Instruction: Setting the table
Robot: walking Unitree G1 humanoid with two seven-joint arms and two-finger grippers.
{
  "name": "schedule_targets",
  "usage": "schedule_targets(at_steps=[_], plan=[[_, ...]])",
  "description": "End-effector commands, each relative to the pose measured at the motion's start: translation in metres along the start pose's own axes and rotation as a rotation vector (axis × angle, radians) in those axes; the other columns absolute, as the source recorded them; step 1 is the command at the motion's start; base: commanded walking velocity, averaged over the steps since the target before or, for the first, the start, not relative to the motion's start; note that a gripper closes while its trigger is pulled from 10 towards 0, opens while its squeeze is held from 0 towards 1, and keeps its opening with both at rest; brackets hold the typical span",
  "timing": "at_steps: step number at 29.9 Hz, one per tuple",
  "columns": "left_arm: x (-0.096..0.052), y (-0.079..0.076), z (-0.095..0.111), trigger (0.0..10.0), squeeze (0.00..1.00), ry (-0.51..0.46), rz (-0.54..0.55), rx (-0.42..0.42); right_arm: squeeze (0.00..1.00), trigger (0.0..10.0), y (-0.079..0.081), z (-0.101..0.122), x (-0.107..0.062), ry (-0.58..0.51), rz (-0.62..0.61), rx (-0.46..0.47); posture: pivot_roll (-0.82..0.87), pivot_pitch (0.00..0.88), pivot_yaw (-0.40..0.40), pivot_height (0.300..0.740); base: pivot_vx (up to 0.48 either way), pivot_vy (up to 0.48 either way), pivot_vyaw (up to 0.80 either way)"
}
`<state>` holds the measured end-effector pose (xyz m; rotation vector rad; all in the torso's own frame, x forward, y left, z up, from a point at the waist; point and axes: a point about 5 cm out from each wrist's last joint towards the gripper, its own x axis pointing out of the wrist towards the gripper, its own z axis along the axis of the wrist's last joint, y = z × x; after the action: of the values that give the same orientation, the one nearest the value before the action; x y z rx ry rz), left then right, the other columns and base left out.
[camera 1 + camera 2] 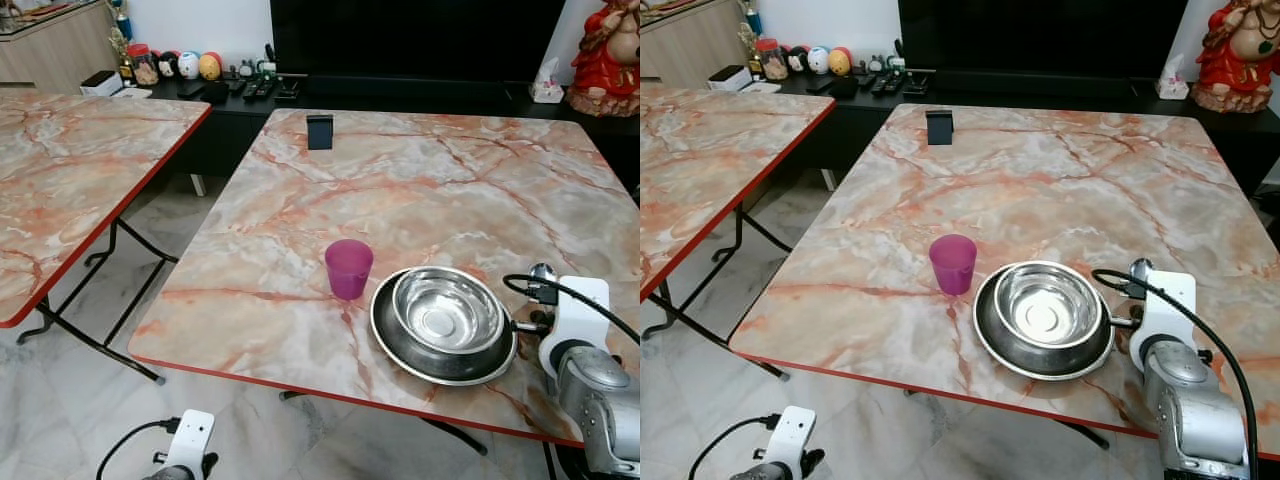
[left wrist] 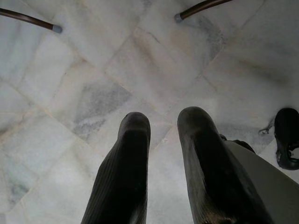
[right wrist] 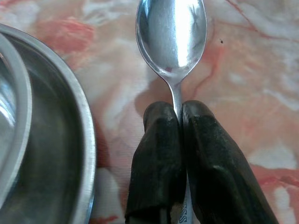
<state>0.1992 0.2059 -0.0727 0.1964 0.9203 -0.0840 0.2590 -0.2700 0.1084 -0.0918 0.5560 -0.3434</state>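
A steel bowl (image 1: 447, 312) sits inside a steel plate (image 1: 392, 335) near the front edge of the marble table (image 1: 400, 190). A purple cup (image 1: 348, 268) stands upright just left of them. My right gripper (image 3: 180, 122) is shut on the handle of a steel spoon (image 3: 172, 32), held low over the table just right of the plate's rim (image 3: 84, 130). The spoon's bowl (image 1: 541, 273) pokes out beyond the right wrist. My left gripper (image 2: 163, 126) hangs low beside the table, pointing at the floor, its fingers slightly apart with nothing between them.
A small black object (image 1: 319, 131) stands at the table's far edge. A second marble table (image 1: 70, 170) is to the left, with a gap of tiled floor (image 1: 150, 260) between. Behind is a dark TV cabinet (image 1: 400, 95) with ornaments and a red figurine (image 1: 610, 55).
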Motion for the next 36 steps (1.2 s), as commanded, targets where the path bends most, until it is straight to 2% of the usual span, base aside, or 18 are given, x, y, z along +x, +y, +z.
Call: schedule_targets(at_steps=[1,8,24,36], plan=[[-0.001,0.002,-0.004,10.0,0.0,0.019,0.003,-0.006,0.0,10.0,-0.002,0.0,0.001,0.007,-0.011,0.005,-0.04,0.0,0.031,0.727,0.0,0.0,0.0],[-0.001,0.002,-0.004,10.0,0.0,0.021,0.003,-0.006,0.0,10.0,-0.003,-0.001,0.004,0.008,-0.019,0.009,-0.03,0.0,0.033,0.727,0.0,0.0,0.0],[-0.001,0.003,-0.005,10.0,0.0,0.024,0.005,0.001,0.0,10.0,0.006,-0.009,0.01,0.03,0.007,0.016,-0.03,0.0,0.034,0.727,0.0,0.0,0.0],[-0.001,0.004,-0.005,10.0,0.0,0.026,0.006,0.001,0.0,10.0,0.003,-0.018,0.013,0.059,-0.004,0.005,-0.03,0.0,0.035,0.727,0.0,0.0,0.0]])
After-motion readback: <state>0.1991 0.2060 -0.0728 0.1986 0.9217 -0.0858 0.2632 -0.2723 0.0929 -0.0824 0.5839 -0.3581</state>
